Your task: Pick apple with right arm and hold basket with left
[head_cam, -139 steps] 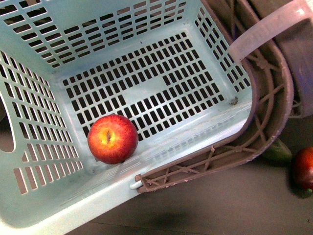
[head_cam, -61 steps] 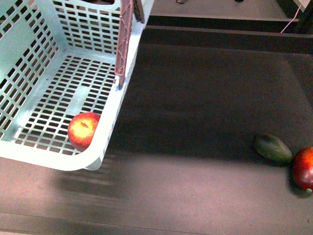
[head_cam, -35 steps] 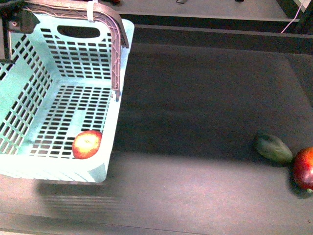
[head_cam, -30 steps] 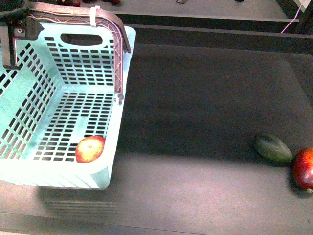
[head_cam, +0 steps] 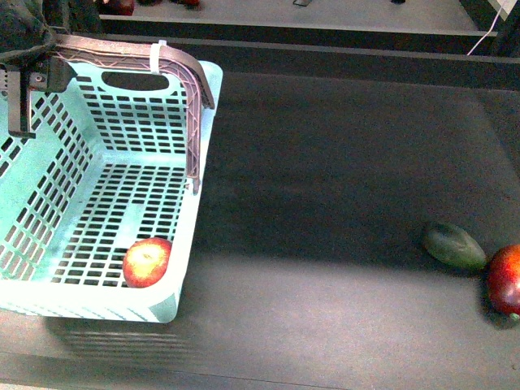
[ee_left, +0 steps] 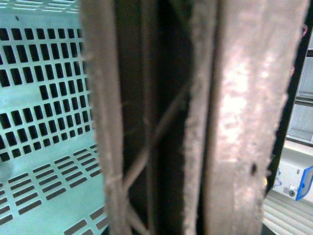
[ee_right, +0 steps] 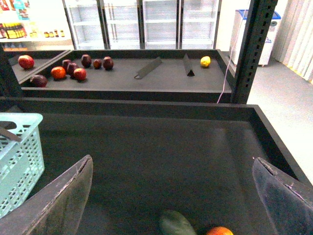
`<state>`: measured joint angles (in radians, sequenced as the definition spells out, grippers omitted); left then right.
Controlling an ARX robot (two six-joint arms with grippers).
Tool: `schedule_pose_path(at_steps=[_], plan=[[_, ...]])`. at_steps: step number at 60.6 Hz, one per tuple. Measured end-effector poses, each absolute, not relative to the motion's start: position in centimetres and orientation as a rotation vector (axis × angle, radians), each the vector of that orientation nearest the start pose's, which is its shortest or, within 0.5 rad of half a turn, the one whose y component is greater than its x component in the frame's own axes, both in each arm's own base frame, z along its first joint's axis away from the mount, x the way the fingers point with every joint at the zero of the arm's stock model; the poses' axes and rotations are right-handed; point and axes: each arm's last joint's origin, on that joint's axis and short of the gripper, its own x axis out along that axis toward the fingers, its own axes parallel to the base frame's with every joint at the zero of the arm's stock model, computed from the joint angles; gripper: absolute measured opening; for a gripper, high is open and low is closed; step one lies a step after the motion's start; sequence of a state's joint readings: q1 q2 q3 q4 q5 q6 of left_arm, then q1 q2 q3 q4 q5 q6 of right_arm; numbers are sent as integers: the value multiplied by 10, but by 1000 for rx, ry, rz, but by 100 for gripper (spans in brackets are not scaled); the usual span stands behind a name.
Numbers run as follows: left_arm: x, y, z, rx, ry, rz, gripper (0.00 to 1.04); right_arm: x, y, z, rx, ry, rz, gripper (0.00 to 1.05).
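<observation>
Front view, basket (head_cam: 49, 292): lower left of frame, its left side cut off by the edge.
Apple (head_cam: 147, 262): on the basket floor in the near right corner, partly hidden behind the front wall.
Handle (head_cam: 191, 106): brown lattice, swung up across the basket's top.
Left gripper (head_cam: 28, 61): upper left corner, dark, at the handle; jaws hard to make out.
Left wrist view: handle (ee_left: 234, 117) fills the frame, blurred; fingers unseen, grip state cannot be told.
Right wrist view: fingers (ee_right: 63, 196) spread wide apart, nothing between them.
Green fruit (head_cam: 453, 246): lower right, touching a dark red apple (head_cam: 505, 279) cut off by the edge.
</observation>
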<state>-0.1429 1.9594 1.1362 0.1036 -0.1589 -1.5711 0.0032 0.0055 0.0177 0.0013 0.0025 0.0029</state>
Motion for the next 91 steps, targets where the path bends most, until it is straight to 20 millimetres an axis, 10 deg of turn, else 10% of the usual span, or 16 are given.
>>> schedule_pose_path(at_steps=[10, 36, 55, 63, 73, 83, 91], plan=[[396, -52, 142, -1390, 546, 551, 17, 97, 0, 169, 3, -14, 1, 96], [360, -42, 185, -1412, 491, 494, 97, 97, 0, 169, 3, -14, 1, 96], [315, -33, 215, -1414, 402, 460, 98, 97, 0, 169, 3, -14, 1, 96], [295, -28, 192, -864, 182, 75, 73, 97, 0, 169, 3, -14, 1, 96], [253, -17, 196, -210, -8, -1, 41, 97, 0, 169, 3, -14, 1, 96], [219, -8, 182, -40, 12, -27, 3, 97, 0, 169, 3, -14, 1, 96], [199, -1, 179, -22, 6, 0, 3, 97, 0, 169, 3, -14, 1, 96]])
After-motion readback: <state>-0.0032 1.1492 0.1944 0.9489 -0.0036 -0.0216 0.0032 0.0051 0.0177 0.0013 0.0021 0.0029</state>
